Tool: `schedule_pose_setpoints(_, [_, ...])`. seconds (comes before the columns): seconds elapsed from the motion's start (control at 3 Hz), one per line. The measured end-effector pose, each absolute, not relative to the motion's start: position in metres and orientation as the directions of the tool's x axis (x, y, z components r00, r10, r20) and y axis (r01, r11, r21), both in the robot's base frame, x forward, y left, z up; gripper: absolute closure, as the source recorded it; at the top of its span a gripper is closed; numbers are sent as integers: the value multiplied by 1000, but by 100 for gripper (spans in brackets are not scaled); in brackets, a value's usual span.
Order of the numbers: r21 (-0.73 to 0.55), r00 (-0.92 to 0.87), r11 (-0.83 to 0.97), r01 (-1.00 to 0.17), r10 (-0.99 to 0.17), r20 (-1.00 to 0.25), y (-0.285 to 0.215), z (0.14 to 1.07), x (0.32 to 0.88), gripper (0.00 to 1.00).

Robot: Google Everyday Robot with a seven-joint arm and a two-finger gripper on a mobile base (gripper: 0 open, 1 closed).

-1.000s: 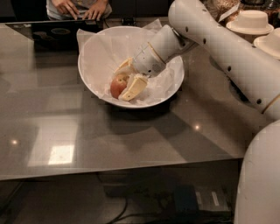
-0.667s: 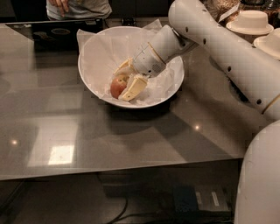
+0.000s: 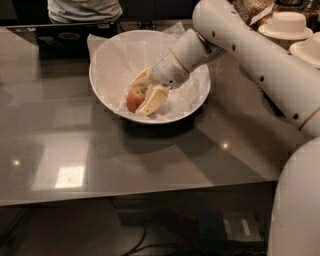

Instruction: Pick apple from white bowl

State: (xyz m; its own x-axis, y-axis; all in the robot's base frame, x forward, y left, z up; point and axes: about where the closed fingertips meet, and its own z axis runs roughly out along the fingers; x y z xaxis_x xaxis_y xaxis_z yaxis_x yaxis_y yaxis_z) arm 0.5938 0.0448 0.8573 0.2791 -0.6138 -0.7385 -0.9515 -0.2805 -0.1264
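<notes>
The apple (image 3: 132, 99), small and red-orange, lies in the bottom of the large white bowl (image 3: 107, 50), on the crinkled white paper lining. The bowl stands on the grey table at the middle back. My gripper (image 3: 139, 98) reaches down into the bowl from the right. One cream finger (image 3: 141, 78) lies against the apple's far side and the other finger (image 3: 153, 100) against its near right side, hiding part of it. The fingers are closed onto the apple, which still rests on the paper.
Stacks of small beige bowls (image 3: 286, 23) stand at the back right, behind my arm (image 3: 260, 60). A person (image 3: 84, 9) stands behind the table's far edge. A dark flat object (image 3: 62, 39) lies at the back left. The table's front edge (image 3: 135, 195) runs across the lower frame.
</notes>
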Motion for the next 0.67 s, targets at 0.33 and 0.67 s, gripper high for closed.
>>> schedule_pose_setpoints(0.33, [-157, 289, -265, -951, -597, -748, 41, 865, 589, 100])
schedule_pose_setpoints(0.67, [-212, 318, -251, -945, -541, -779, 38, 884, 583, 100])
